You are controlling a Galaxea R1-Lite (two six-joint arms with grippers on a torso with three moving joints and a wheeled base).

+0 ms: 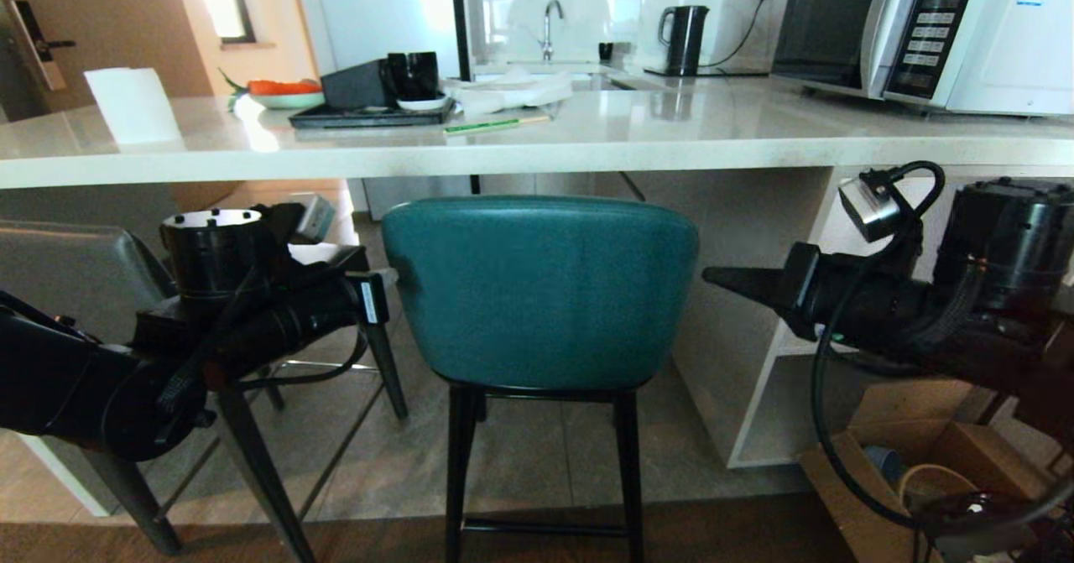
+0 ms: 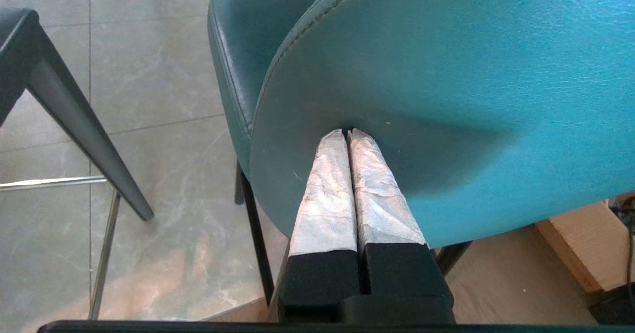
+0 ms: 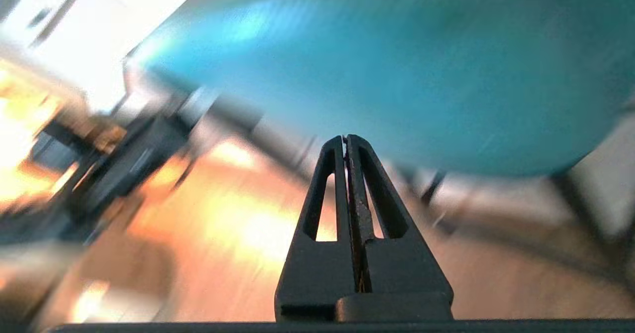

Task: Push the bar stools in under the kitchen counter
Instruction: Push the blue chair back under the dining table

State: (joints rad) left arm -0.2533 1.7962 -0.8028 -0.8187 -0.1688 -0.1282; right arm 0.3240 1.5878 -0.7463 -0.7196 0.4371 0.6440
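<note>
Grey square-backed stool (image 1: 67, 278) stands far left under the white stone counter (image 1: 537, 148); closed left gripper (image 2: 347, 133) presses the rounded teal padded stool (image 1: 541, 290), centred below the slab; closed right gripper (image 1: 713, 276) hovers beside it.

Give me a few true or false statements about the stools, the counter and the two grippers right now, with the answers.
1. The left gripper is shut, its tips against the teal stool back. True.
2. The right gripper is wide open. False: its fingers are together.
3. The grey stool stands on the robot's right. False: it is on the left.
4. A black kettle stands on the kitchen counter. True.
5. The microwave sits on the floor. False: it is on the counter.
</note>
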